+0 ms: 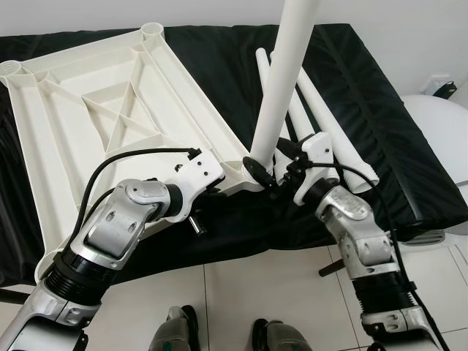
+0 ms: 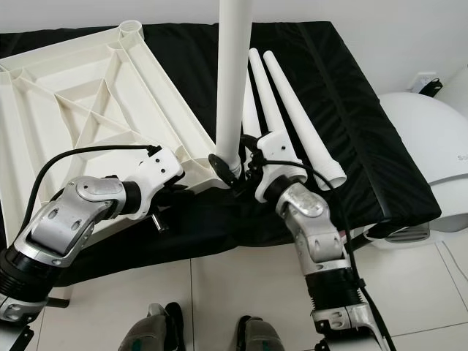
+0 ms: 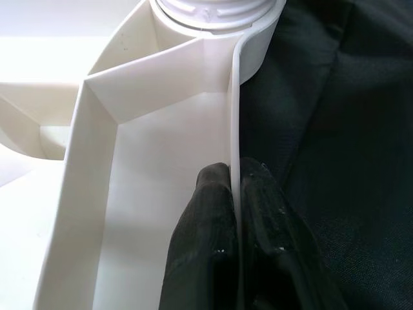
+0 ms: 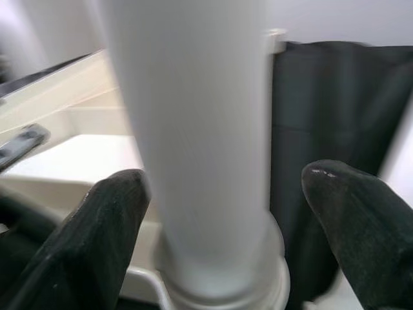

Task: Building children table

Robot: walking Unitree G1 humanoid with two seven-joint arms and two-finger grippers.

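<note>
The white ribbed tabletop [image 1: 95, 110] lies upside down on a black cloth. One white leg [image 1: 281, 80] stands upright in its near right corner socket. My left gripper [image 3: 235, 194] is shut on the tabletop's thin rim just beside that socket, one finger on each side of the wall. My right gripper [image 4: 239, 213] is open around the foot of the upright leg [image 4: 193, 129]. One finger [image 4: 110, 219] lies close against the leg; the other [image 4: 355, 206] stands clear of it. Several loose white legs [image 2: 292, 102] lie on the cloth behind the right gripper.
A far corner socket [image 1: 152, 31] stands bare. The black cloth [image 1: 380, 110] ends at a front edge over a tiled floor [image 1: 256, 285]. A rounded white object [image 1: 439, 124] stands at the right. My feet [image 1: 175, 329] are near the edge.
</note>
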